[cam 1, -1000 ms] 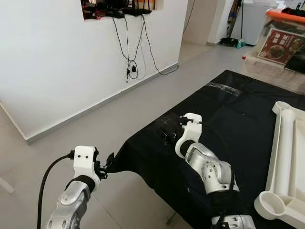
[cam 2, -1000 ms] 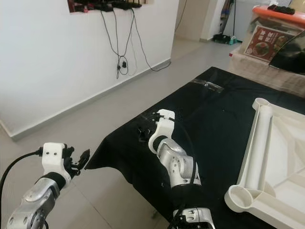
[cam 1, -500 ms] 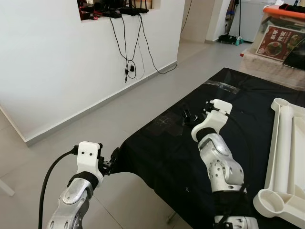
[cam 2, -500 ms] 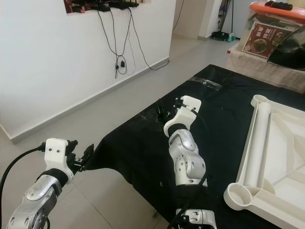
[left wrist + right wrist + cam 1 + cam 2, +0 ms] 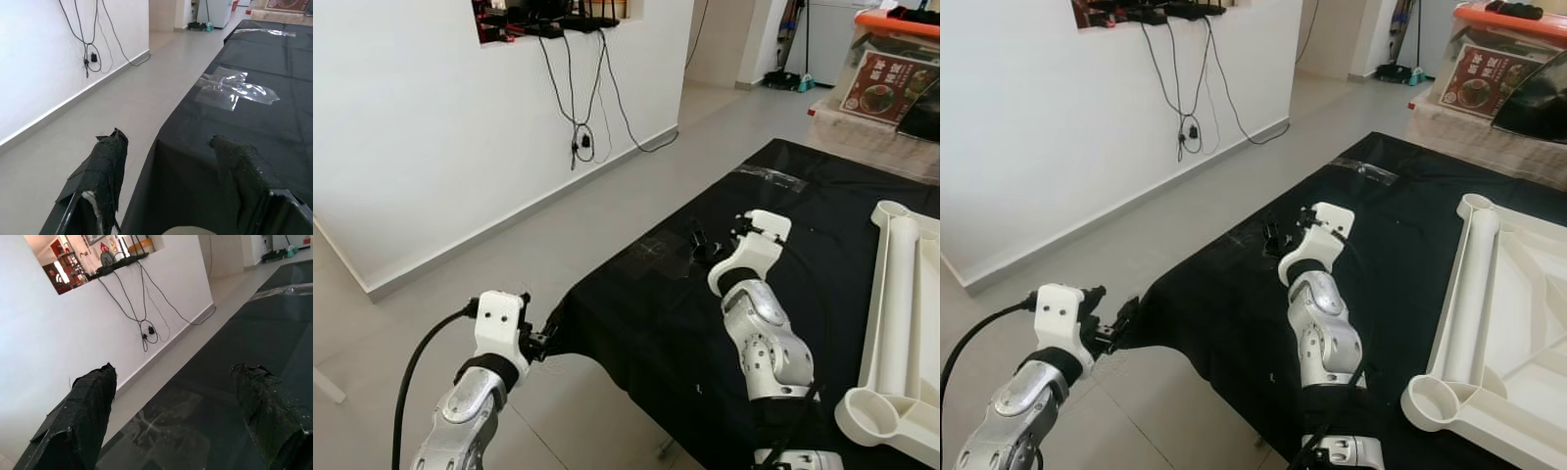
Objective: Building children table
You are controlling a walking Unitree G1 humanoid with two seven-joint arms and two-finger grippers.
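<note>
Jaws apart on both grippers, right gripper (image 5: 703, 242) has reached further forward over the desk (image 5: 803, 225), white tabletop (image 5: 1518, 323) untouched, left gripper (image 5: 544, 338) at its corner.

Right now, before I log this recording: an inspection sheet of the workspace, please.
Surface: black cloth covering the table, clear tape patches stuck on it.
Job's things: white table frame lying on the cloth at the robot's right.
Clutter: nothing seen.
Grippers: left gripper open, at the cloth's corner; right gripper open, above the cloth.
Cables: black wall cables hanging from a ledge.
Surroundings: white wall, grey tiled floor, boxes beyond.
</note>
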